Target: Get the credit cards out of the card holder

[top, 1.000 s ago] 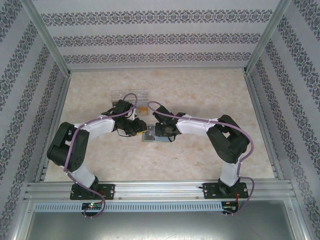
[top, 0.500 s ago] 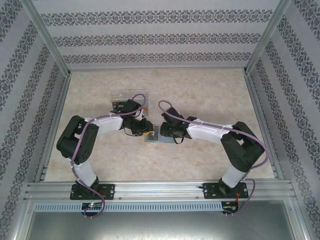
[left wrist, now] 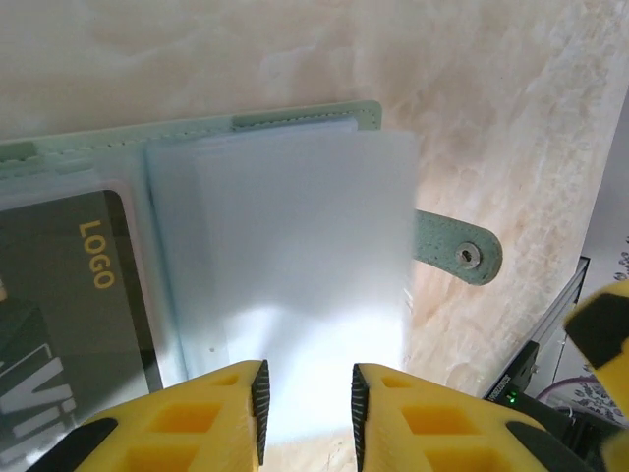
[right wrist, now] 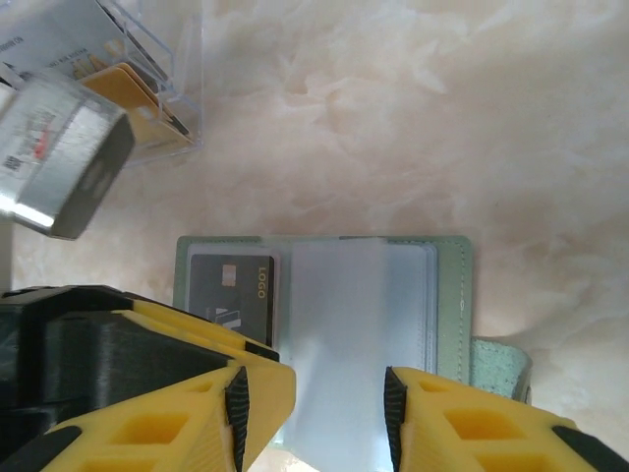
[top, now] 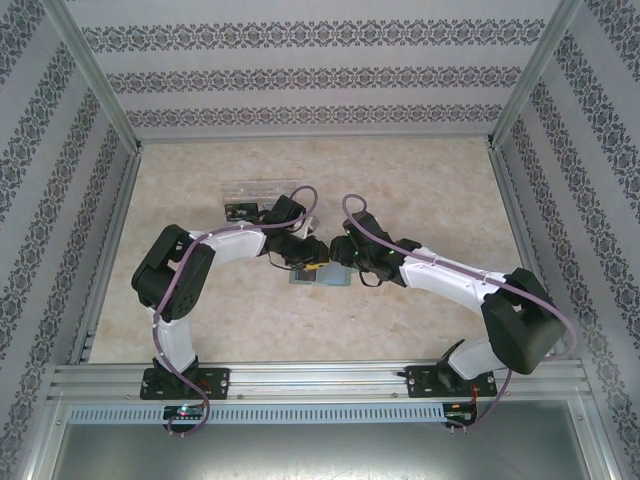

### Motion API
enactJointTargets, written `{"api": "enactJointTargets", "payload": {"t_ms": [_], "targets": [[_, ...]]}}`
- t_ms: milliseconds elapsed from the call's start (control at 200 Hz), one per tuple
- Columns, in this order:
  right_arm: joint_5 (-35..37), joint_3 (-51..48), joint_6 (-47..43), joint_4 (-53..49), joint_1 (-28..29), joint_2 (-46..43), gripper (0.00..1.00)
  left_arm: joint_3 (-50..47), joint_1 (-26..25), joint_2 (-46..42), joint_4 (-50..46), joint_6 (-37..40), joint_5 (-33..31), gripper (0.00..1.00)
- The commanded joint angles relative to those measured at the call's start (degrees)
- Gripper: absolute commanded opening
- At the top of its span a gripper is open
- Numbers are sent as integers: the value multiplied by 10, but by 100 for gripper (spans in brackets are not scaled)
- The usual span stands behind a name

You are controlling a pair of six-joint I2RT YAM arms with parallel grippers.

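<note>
Left gripper [left wrist: 307, 398] and right gripper [right wrist: 314, 408] have shifted rightward over the card holder [right wrist: 452, 295], open flat on the table [top: 430, 190]; left jaws narrowly parted, right wider, both empty; black card [right wrist: 234, 287] pocketed inside.

Card holder [left wrist: 295, 116] open, blk card [left wrist: 59, 315] in pocket, tab [left wrist: 454, 252] sticking out
</note>
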Motion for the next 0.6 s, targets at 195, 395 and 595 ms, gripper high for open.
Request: {"api": "enactJointTargets", "payload": {"t_ms": [195, 395, 595], "targets": [[-80, 6, 11, 49, -7, 33, 38, -25, 33, -41, -52, 14, -84, 19], [-148, 28, 41, 87, -11, 105, 32, -45, 49, -48, -57, 3, -104, 11], [-171, 53, 57, 91, -12, 156, 22, -43, 52, -38, -78, 1, -139, 7]]}}
